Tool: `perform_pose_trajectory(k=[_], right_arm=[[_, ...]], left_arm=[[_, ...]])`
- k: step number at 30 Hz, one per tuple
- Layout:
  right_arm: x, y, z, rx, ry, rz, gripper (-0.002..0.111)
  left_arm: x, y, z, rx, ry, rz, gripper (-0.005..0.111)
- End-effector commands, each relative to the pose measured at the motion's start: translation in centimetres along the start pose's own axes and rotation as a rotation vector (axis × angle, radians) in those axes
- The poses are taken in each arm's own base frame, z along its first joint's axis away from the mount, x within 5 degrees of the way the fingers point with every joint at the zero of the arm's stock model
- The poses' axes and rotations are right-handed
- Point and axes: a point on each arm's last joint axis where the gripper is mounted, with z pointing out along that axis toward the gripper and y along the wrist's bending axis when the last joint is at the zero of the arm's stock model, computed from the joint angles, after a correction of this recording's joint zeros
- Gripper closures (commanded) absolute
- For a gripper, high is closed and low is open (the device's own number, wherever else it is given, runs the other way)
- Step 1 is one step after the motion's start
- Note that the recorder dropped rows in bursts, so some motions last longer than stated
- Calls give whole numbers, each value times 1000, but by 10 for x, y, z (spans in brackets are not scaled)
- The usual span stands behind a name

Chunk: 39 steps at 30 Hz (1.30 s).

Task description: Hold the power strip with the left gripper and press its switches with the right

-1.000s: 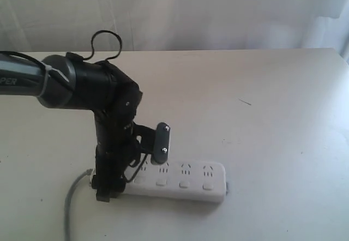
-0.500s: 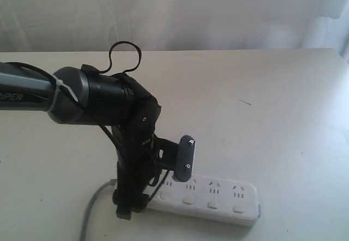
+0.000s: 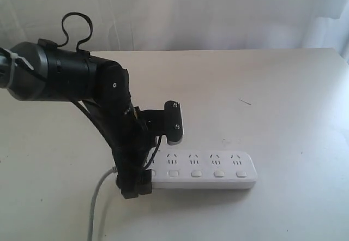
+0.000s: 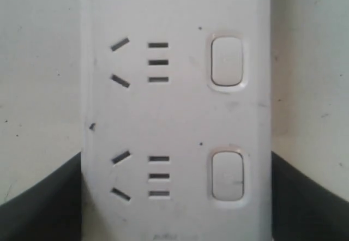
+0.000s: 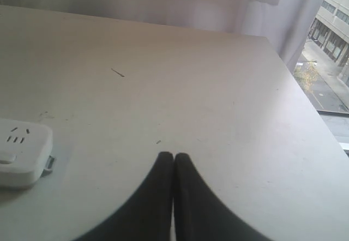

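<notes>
The white power strip [image 3: 207,171] is held up off the table, its grey cord [image 3: 97,203] trailing off its left end. My left gripper [image 3: 152,167] comes down over that end with one black finger on each long side, shut on the strip. In the left wrist view the strip [image 4: 174,115] fills the gap between the fingers [image 4: 43,203], and two switches [image 4: 226,61] show. A row of switches [image 3: 196,173] runs along the strip's near edge. My right gripper [image 5: 173,156] is shut and empty over bare table, the strip's far end [image 5: 22,154] off to one side of it. It is outside the exterior view.
A white curtain [image 3: 218,12] hangs behind the table's back edge. A small dark mark [image 3: 245,102] sits on the tabletop right of centre. The right wrist view shows the table's corner [image 5: 272,42] with a window beyond it.
The left arm and the strip moved together: first toward the front right, then back up. The strip is now level, and the arm's barrel has swung left.
</notes>
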Motion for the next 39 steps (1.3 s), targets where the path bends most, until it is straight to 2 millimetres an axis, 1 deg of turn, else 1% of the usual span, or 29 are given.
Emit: perform_pose_trajectory(k=[1,2,4,6,9,11,14,19,27,29,32,33,34,36,39], right_arm=[[1,0,0,3,-3,-7,108],[1,0,0,3,-3,-7,108],[1,0,0,3,-3,-7,108],[1,0,0,3,-3,-7,108],[1,0,0,3,-3,-7,108],[1,0,0,3,-3,-7,108],[1,0,0,3,-3,-7,108],[1,0,0,3,-3,-7,108],[1,0,0,1,-4,-1,108],[0,-1,0,16,-16,-61,108],[-6,-3,0,47,-78,-203,108],[-10,-4,-1,55,-125,-224,108],[-17,-3,-2,57,-202,-206,108],[-32,-2,-6,42,-373,-96,108],[-51,-3,-16,-8,-614,133,108]], left_arm=[[7,-14,5,78,-10,19,107],[12,-19,12,80,-7,30,107],[17,-21,18,60,-10,27,107],[21,-22,22,41,-9,31,107],[30,-27,27,41,42,70,107],[34,-27,29,22,62,58,107],[36,-23,29,-26,85,42,107],[36,-21,29,-43,79,41,107],[38,-23,29,-19,98,47,107],[38,-23,29,-19,98,43,107],[38,-23,29,-19,98,39,107],[38,-23,29,-19,98,39,107],[38,-23,29,-19,98,39,107],[38,-23,29,-19,98,46,107],[37,-23,29,-22,95,49,107]])
